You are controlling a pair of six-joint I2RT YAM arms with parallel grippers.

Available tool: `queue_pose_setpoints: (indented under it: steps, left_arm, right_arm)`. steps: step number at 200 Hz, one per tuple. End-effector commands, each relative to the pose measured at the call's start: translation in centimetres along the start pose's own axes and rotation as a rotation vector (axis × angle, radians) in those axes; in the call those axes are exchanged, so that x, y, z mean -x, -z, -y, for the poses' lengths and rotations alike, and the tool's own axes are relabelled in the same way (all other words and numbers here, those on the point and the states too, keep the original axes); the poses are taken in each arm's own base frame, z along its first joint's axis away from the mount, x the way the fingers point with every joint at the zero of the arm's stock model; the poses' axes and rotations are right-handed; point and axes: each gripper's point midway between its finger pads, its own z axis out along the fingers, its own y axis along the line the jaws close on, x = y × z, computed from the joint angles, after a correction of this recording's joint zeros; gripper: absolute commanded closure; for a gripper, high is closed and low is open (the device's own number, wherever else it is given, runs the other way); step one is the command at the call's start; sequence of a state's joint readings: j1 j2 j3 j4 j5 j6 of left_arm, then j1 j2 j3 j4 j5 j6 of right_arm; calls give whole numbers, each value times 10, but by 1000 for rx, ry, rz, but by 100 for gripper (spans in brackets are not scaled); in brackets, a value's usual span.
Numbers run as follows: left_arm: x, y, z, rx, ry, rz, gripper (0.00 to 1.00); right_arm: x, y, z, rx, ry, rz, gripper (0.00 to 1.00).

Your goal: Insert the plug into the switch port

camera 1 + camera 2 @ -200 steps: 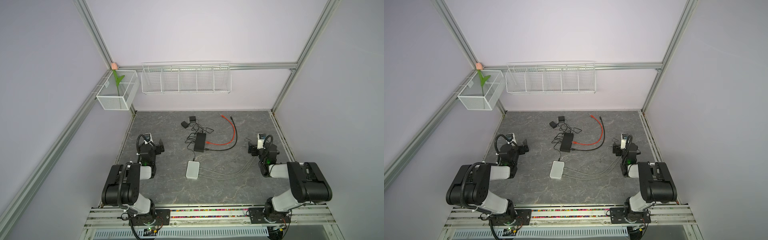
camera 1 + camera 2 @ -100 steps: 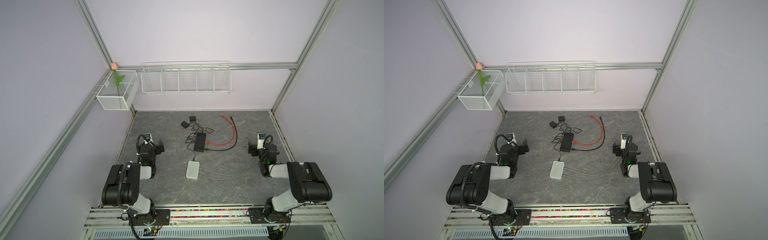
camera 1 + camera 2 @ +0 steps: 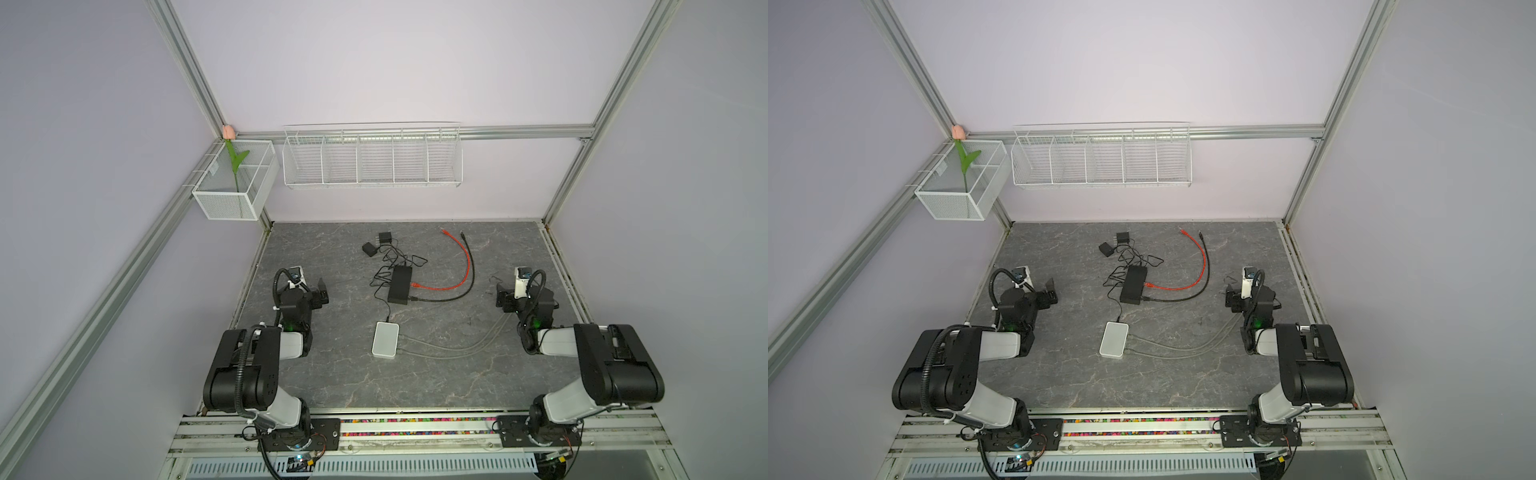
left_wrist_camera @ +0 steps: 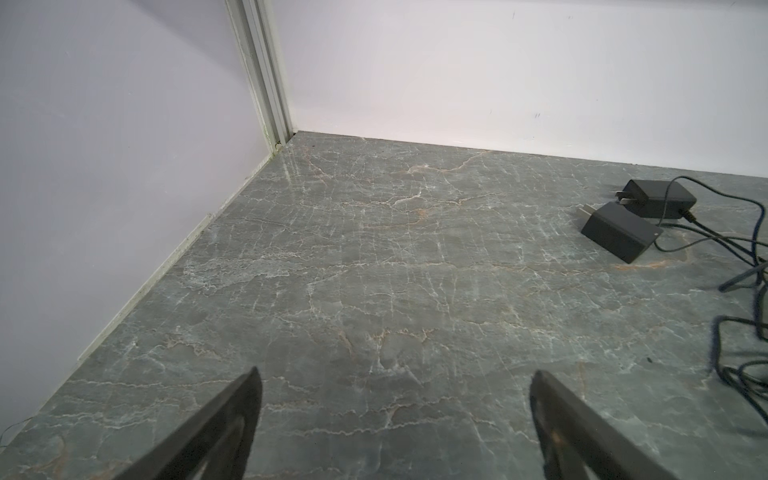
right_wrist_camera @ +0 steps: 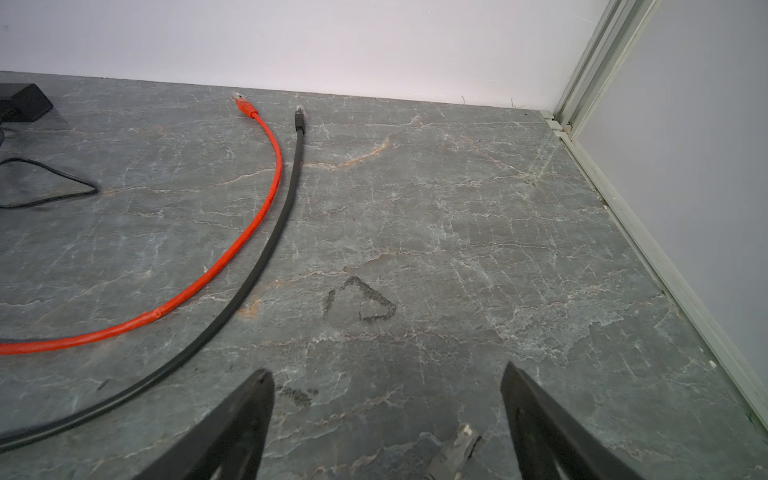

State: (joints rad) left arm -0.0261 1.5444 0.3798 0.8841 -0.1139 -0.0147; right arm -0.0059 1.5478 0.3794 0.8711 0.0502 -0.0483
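Jaws of the left arm [image 3: 291, 307] and right arm [image 3: 536, 307] are spread wide, empty. On the surface [image 3: 436, 386], a black switch [image 3: 400, 284] and a white box [image 3: 385, 340] are seen midway. A grey cable [image 3: 461, 348] is led to a plug [image 5: 455, 446] lying between the right jaws. Light, limp cable is expected, so the stiff plug body should be gripped.

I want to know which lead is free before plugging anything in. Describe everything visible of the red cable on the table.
The red cable is a thin, glossy orange-red patch lead lying flat on the grey table in an open arc. Its free plug rests near the back wall, unplugged; the other end meets the side of the black switch, seemingly inserted. A black cable runs alongside its outer curve. Nothing grips it.
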Motion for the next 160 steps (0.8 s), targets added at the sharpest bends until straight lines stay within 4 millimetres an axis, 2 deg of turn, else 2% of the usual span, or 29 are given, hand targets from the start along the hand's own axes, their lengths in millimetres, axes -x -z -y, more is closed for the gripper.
queue_pose_setpoints:
  steps: [1,160]
  left_arm:
    - [8,-3,0,-2,7,18,1]
    - [7,-3,2,-10,-4,17,1]
  right_arm:
    - [7,1,-2,14,-9,22,11]
    - [8,1,-2,15,-9,22,11]
